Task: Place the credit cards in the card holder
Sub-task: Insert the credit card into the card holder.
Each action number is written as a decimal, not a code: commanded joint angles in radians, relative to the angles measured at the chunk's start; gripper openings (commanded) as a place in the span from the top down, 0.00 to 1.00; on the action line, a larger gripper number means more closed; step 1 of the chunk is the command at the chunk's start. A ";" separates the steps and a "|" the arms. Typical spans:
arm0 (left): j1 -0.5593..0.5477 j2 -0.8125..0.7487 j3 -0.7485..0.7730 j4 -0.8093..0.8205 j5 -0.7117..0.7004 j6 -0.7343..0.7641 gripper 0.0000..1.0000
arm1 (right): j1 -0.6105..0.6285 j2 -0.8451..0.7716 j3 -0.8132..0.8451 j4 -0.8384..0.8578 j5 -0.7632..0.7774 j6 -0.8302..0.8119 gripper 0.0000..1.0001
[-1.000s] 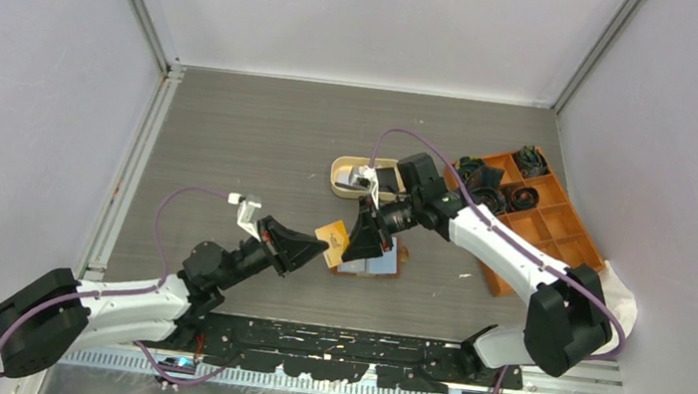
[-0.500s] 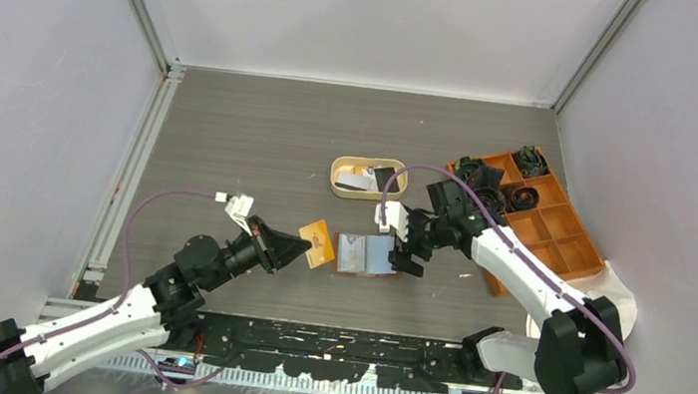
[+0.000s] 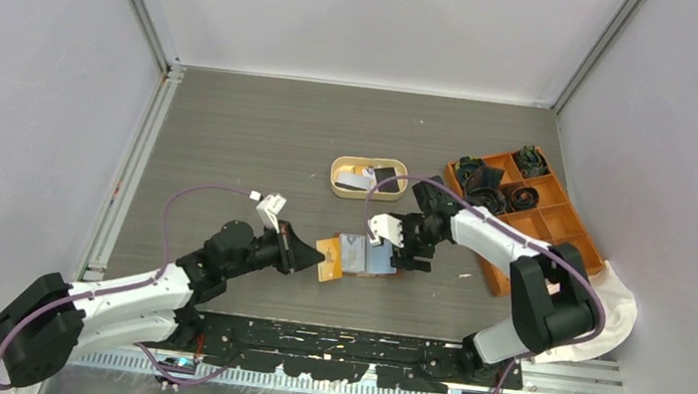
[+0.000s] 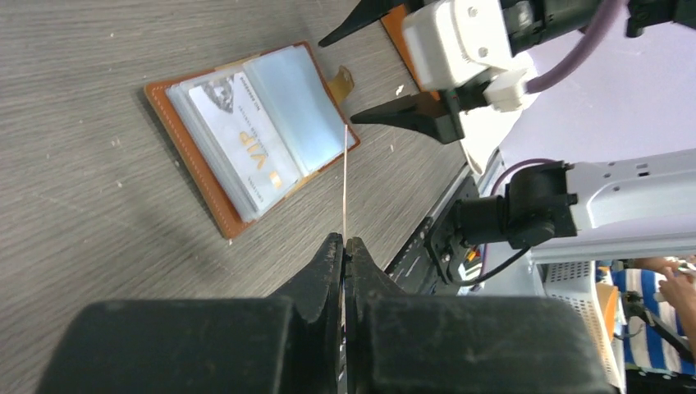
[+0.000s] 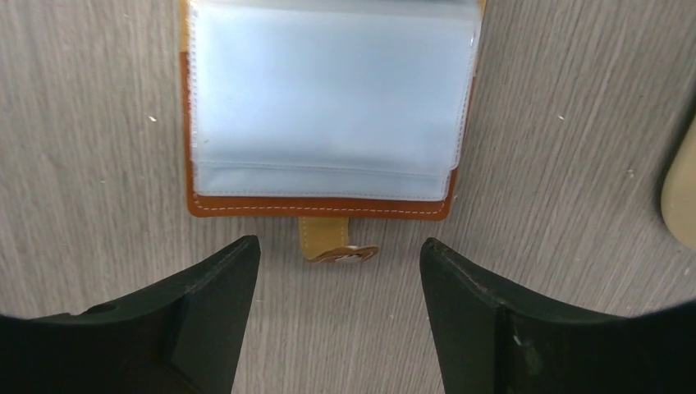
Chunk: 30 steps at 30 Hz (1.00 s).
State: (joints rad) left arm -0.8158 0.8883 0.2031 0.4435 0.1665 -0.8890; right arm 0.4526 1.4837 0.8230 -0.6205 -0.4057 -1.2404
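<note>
Top view shows the holder point(image 3: 365, 256) lying open on the surface point(image 3: 251, 145), near the front edge and between the two hands. The left hand point(image 3: 315, 255) is closed on an orange card point(image 3: 329, 260) and grips it by one edge. The card hangs just beside the left side of the holder, and I cannot tell if the two touch. From the left wrist camera this card appears only as a thin line that rises from the shut fingers point(image 4: 320, 271), and its far end points to the holder. The same view shows clear plastic sleeves inside the brown cover, and a white card point(image 4: 238, 139) printed "VIP" sits in one sleeve. The right hand point(image 3: 408, 257) is at the right side of the holder. Its wrist camera shows both fingers standing wide apart and gripping nothing, one on each side of the strap point(image 5: 328, 242) with the snap button. Behind the holder stands a cream tray point(image 3: 333, 175) with more cards point(image 3: 359, 180) in it. An orange box point(image 3: 563, 223) with compartments lies at the right, and dark items fill its far part.
</note>
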 commanded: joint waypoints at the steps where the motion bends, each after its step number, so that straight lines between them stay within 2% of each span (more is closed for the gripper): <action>1: 0.058 0.083 0.067 0.177 0.107 -0.056 1.00 | 0.004 0.060 0.069 -0.013 0.027 -0.058 0.25; 8: 0.098 0.277 0.077 0.359 0.166 -0.125 1.00 | 0.038 0.126 0.127 -0.058 -0.016 -0.096 0.36; 16: 0.100 0.391 0.079 0.425 0.146 -0.158 1.00 | 0.117 0.178 0.185 -0.065 -0.030 -0.074 0.45; 25: 0.101 0.501 0.061 0.548 0.110 -0.195 1.00 | 0.118 0.098 0.159 -0.002 -0.042 0.039 0.38; 30: 0.127 0.563 0.089 0.541 0.145 -0.173 1.00 | 0.109 0.081 0.143 0.008 -0.030 0.049 0.37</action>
State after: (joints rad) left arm -0.7151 1.4212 0.2527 0.9012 0.2893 -1.0733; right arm 0.5694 1.6165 0.9710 -0.6464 -0.4297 -1.2186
